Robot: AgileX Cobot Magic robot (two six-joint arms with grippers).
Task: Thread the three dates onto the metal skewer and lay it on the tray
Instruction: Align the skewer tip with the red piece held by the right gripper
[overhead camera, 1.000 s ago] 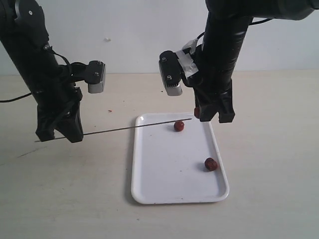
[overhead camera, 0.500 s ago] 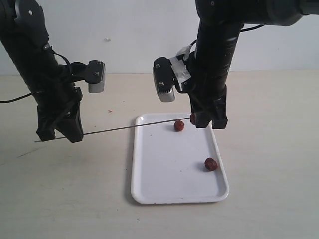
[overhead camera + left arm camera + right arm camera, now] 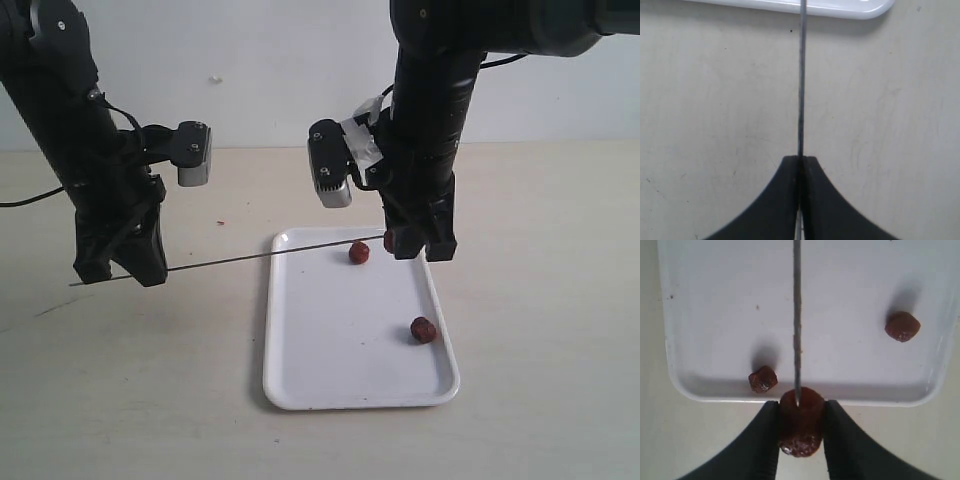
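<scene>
Right gripper (image 3: 800, 406) grasps a date (image 3: 800, 427), metal skewer (image 3: 797, 315) tip at its face centre. Left gripper (image 3: 800, 162) clenches the skewer, lying 9 o'clock from the date.

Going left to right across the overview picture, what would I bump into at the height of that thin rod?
The left fingers clamped on the metal skewer → the skewer's bare shaft → the held date between the right fingers.
</scene>
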